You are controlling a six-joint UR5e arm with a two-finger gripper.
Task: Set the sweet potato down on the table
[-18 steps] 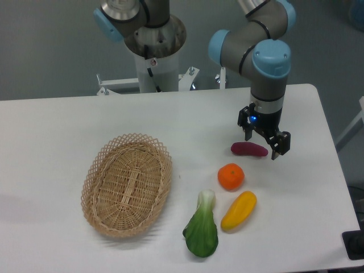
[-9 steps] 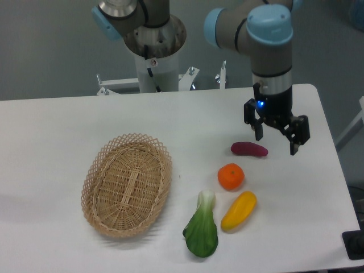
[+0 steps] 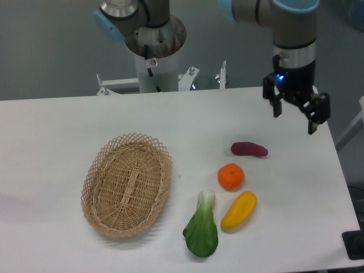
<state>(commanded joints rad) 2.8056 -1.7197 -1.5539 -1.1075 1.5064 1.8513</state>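
Sweet potato point(image 3: 249, 149) lies flat on the white table point(image 3: 68, 122), below and left of the gripper point(image 3: 296, 111), whose jaws hang spread wide, empty and well apart, so the placing looks done and only withdrawal seems left.

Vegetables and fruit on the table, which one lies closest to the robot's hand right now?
The sweet potato, the reddish-purple tuber lying on the table. It sits below and left of the open hand; the orange, yellow pepper and bok choy lie farther off.
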